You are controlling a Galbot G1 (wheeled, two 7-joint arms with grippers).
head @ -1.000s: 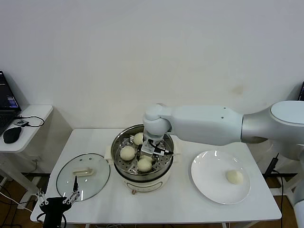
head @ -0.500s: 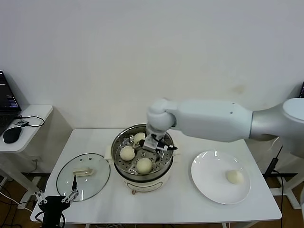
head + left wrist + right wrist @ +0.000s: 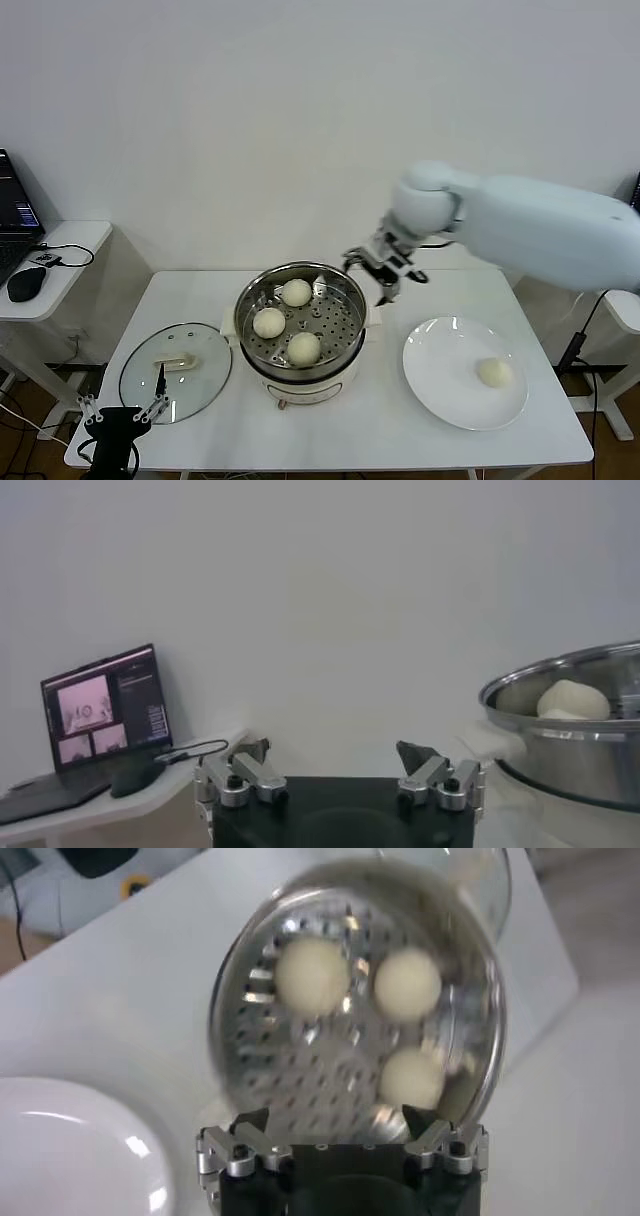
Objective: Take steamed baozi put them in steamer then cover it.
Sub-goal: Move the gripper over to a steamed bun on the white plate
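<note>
The white table [image 3: 330,440] carries all the work items. At its centre stands the steamer [image 3: 300,322], a steel pot on a white base, uncovered, with its perforated tray exposed. To its right lies the white plate [image 3: 440,385]; to its left, flat on the table near the front edge, rests the cover [image 3: 175,371], glass side down with the handle up.

Three steamed baozi [image 3: 268,322] sit on the tray, apart from one another: one far, one left, one near. The fourth baozi [image 3: 494,372] sits on the right part of the plate, well apart from the steamer.

The right gripper [image 3: 383,272] hangs above the table just beyond the steamer's right rim, between pot and plate. Its jaws stand wide apart and carry nothing; the wrist view looks down between them onto the tray and its three buns. The left gripper [image 3: 120,421] is parked well above the near left corner, just in front of the cover, jaws spread and empty.

Judgement: one bun remains to transfer, then covering.

Risks noted:
- The last bun is smooth and soft; too firm a squeeze may dent it, an off-centre one may let it roll across the glossy plate.
- The free tray space lies on the right; a careless drop could land on a neighbouring bun.
- The lid's bar handle is narrow; a skewed grasp may tilt the glass or seat it crooked on the rim.
</note>
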